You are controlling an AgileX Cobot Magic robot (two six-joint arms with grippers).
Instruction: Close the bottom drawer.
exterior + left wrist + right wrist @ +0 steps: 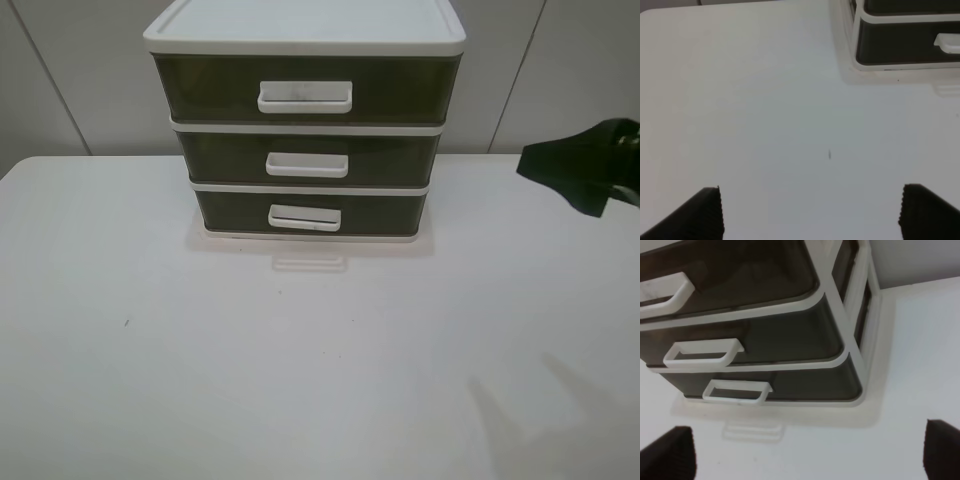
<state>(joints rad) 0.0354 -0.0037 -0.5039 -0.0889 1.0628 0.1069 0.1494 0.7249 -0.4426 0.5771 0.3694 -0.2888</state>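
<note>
The bottom drawer [310, 212] is the lowest of three smoky olive-brown drawers in a white-framed unit [305, 35] at the back middle of the table. Its front looks flush, or nearly flush, with the frame, and its white loop handle [304, 217] faces me. The right wrist view shows the drawer [790, 385] and its handle [736, 392] from the unit's right front corner. The left wrist view shows its left end [900, 47]. My right gripper [575, 170] hangs open and empty to the right of the unit [807, 452]. My left gripper [812, 212] is open and empty over bare table, out of the high view.
The unit stands on a white table [300, 370] against a grey panelled wall [70, 80]. The two upper drawers [305, 95] are shut. A small dark speck [126, 322] lies on the table's left side.
</note>
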